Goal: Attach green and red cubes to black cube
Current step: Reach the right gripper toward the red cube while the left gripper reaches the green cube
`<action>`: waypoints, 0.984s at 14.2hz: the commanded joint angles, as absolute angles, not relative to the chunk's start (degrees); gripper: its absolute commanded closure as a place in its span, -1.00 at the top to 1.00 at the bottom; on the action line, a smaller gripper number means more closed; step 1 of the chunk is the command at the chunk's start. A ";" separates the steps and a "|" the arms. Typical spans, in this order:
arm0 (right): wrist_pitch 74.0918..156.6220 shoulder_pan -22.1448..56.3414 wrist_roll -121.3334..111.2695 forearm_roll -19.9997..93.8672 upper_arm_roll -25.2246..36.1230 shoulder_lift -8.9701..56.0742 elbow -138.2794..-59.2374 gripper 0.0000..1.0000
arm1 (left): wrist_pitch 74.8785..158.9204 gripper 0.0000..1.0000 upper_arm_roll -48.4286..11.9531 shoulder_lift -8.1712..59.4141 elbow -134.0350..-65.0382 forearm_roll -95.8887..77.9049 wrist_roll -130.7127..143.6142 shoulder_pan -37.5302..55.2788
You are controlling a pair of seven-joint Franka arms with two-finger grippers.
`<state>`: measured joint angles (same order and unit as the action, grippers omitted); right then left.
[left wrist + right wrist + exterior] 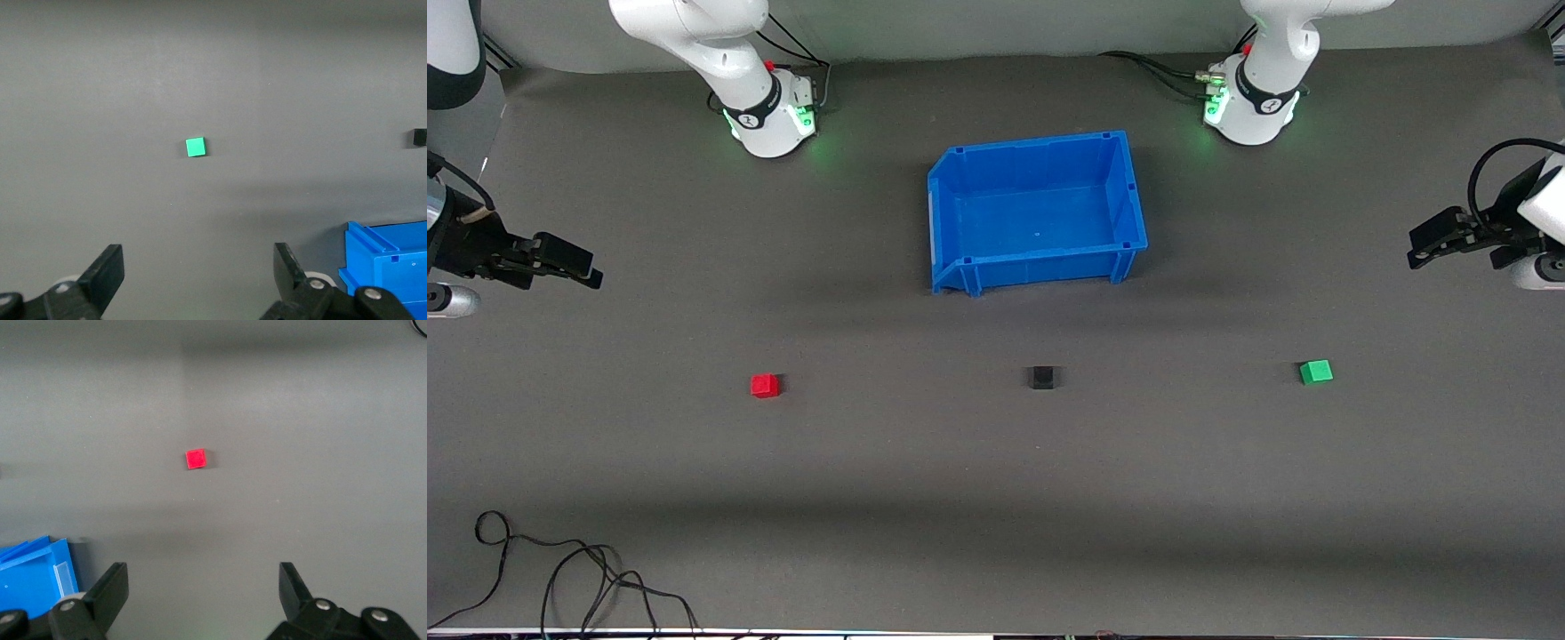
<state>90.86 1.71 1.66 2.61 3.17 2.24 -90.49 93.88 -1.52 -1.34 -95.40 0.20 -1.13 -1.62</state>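
Nothing of the task is done yet, as far as the pictures show: the three cubes lie in a row on the bench (996,498), well apart from one another and untouched. The black cube (1042,377) sits in the middle, nearer to the front camera than the blue bin (960,209), which looks empty. The red cube (765,385) lies toward the right arm's end of the bench, the green cube (1316,372) toward the left arm's end. The right hand (200,593) hangs in the air over bare bench at its own end, fingers spread wide and holding nothing, with the red cube in its wrist view. The left hand (197,270) hangs likewise at its end, fingers spread and empty, looking down on the green cube. Both pickups and both joinings to the black cube are left to do.
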 commanded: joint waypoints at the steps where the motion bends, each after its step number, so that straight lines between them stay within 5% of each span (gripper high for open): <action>1: 90.70 2.37 0.97 1.58 3.78 1.76 -90.26 1.00 | 92.20 1.00 -1.50 -0.97 -92.56 0.62 -1.31 -1.76; 9: 90.79 2.02 3.41 2.11 3.78 2.55 -88.86 1.00 | 94.82 1.00 -1.49 3.77 -93.43 2.20 -0.18 -3.15; 14: 90.09 2.37 36.48 2.37 3.34 6.67 -83.16 1.00 | 102.90 1.00 -1.49 12.29 -94.21 1.50 2.37 -4.04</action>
<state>91.15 1.80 22.91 2.61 3.41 3.32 -87.88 100.44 -1.33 9.14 -94.25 1.32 0.35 -3.71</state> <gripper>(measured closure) 0.000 0.000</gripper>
